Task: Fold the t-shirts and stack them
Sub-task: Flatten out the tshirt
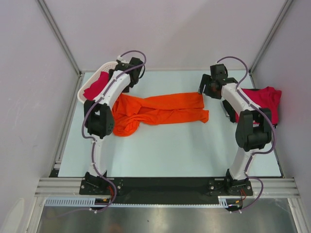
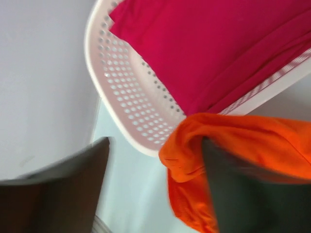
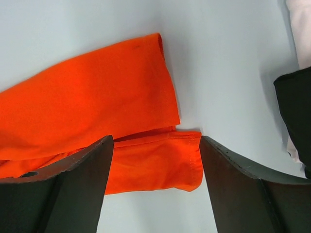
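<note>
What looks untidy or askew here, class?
The orange t-shirt lies stretched in a rumpled band, bunched at its left end. A crimson t-shirt sits crumpled at the right edge of the table.

Plain pale walls (image 1: 170, 29) enclose a light blue table (image 1: 170, 155) edged by aluminium rails (image 1: 63, 186).

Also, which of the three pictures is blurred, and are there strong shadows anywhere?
Top external: sharp, evenly lit, no hard shadows around the orange t-shirt. Left wrist: blurred only in part; the basket holes are fairly clear, but the left gripper's fingers look smeared. Right wrist: cloth edges crisp, only a soft shadow beside the shirt's hem.
</note>
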